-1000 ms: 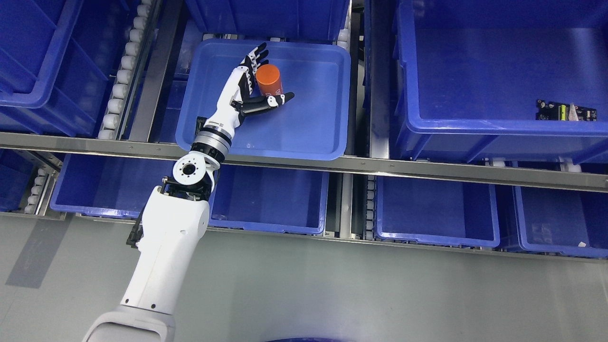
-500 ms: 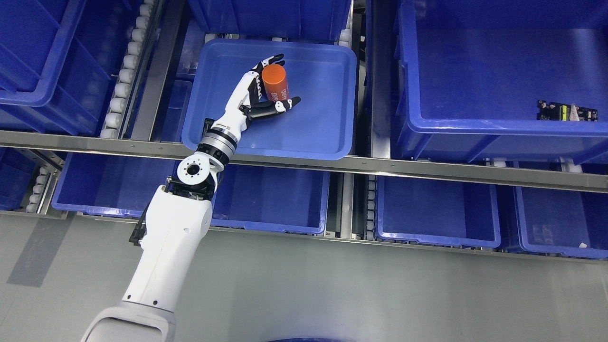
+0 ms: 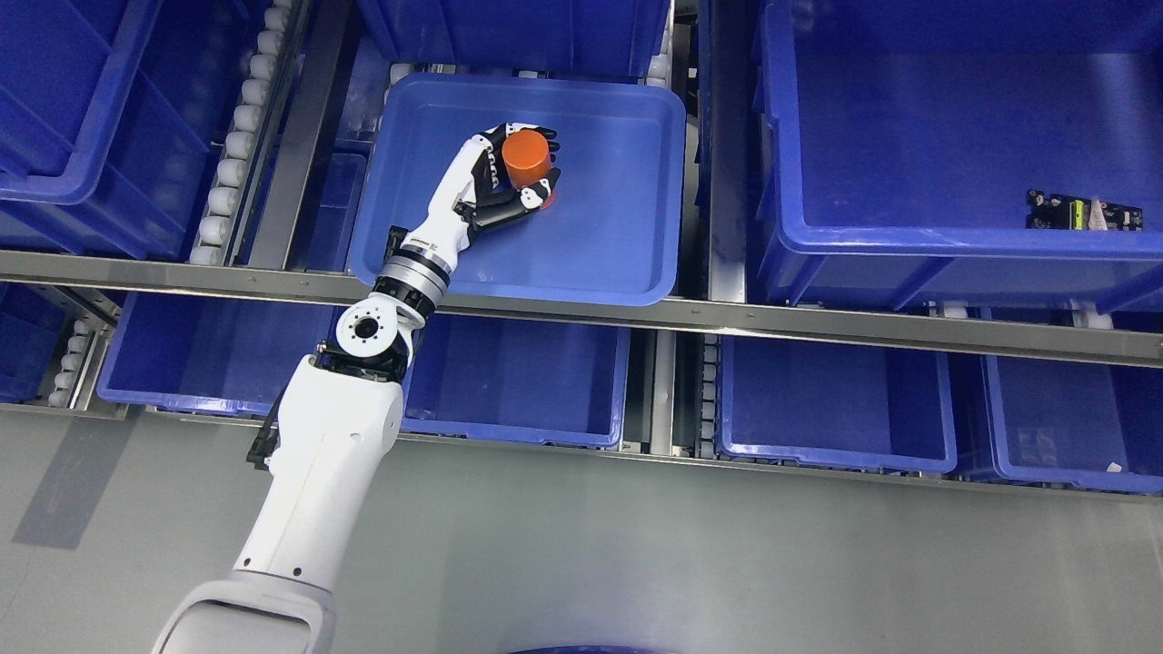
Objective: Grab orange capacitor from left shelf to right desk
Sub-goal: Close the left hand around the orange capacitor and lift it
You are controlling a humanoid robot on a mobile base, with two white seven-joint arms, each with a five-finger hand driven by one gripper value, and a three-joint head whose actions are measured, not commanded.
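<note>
Now the left hand (image 3: 509, 177) wraps its fingers (image 3: 543, 145) around the orange capacitor (image 3: 529, 157), in the far half of the shallow blue tray (image 3: 591, 263). The smooth cylinder could slip out on lifting if the grip is loose.

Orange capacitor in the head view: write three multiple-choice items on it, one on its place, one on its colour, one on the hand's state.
1. Where is the capacitor?
A. in the shallow blue tray
B. on the floor
C. beside the circuit board

2. What colour is it?
A. green
B. orange
C. white

3. What is the left hand doing?
A. spread open beside it
B. resting on the floor
C. fingers curled around it

Answers: 1 A, it sits within the tray's rim; 2 B, its body is plainly orange; 3 C, the fingers wrap its sides.
</note>
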